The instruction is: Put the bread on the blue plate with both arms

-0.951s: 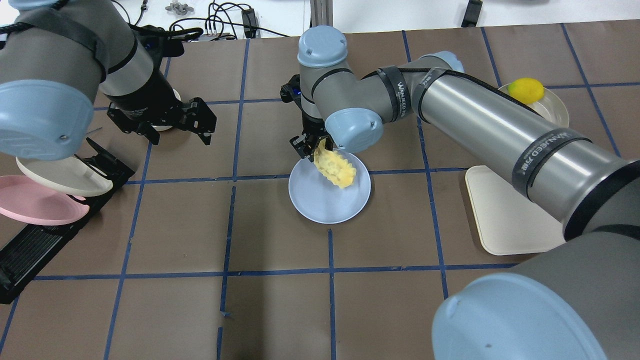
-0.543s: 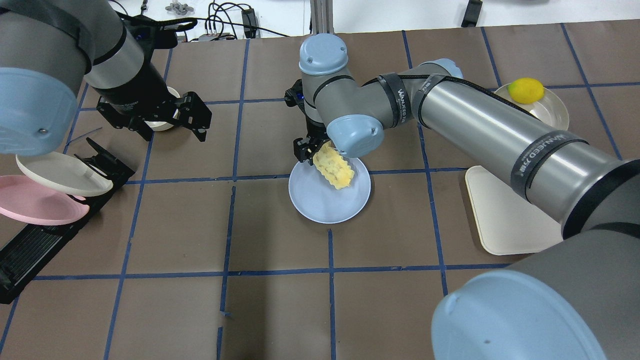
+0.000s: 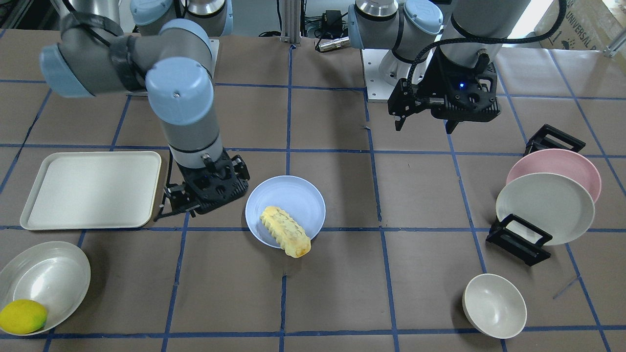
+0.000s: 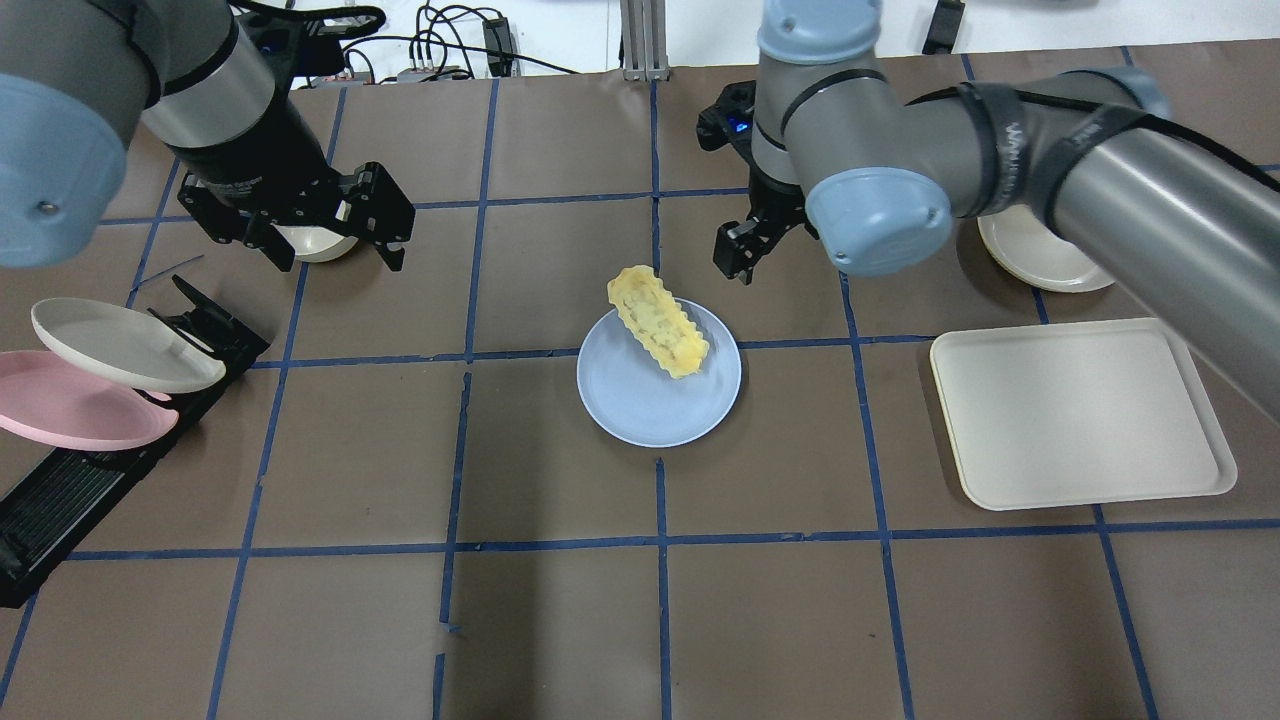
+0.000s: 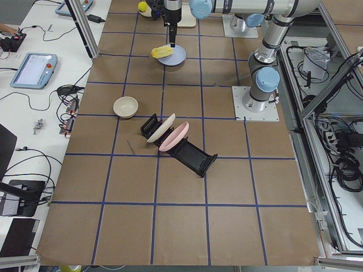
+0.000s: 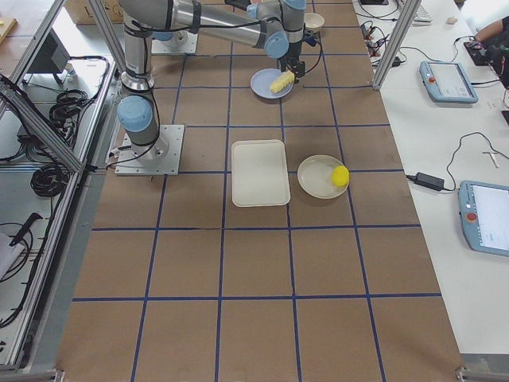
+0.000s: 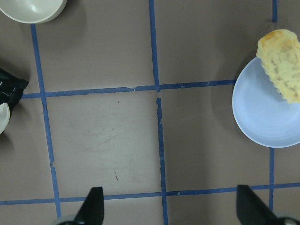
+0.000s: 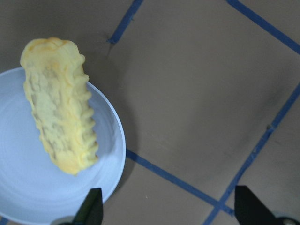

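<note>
The bread (image 4: 657, 320) lies loose on the blue plate (image 4: 640, 405), and its far end overhangs the rim. In the front view the bread (image 3: 285, 231) shows its orange-brown end past the plate's (image 3: 298, 195) near edge. My right gripper (image 4: 735, 255) is open and empty, apart from the bread, to the right of the plate and beyond it. Its wrist view shows the bread (image 8: 58, 108) and the plate (image 8: 28, 183) at the left. My left gripper (image 4: 330, 245) is open and empty, hovering far to the left over the table. Its wrist view shows the bread (image 7: 281, 63) at the right edge.
A cream tray (image 4: 1080, 415) lies to the right. A white plate (image 3: 46, 278) holds a lemon (image 3: 22, 315). A black rack (image 4: 60, 500) at the left holds a cream plate (image 4: 110, 345) and a pink plate (image 4: 70, 410). A cream bowl (image 3: 494, 305) sits beyond the left gripper.
My right gripper let go of the bread and moved right and away from the plate. The bread now rests on the plate. The left arm shifted slightly.
</note>
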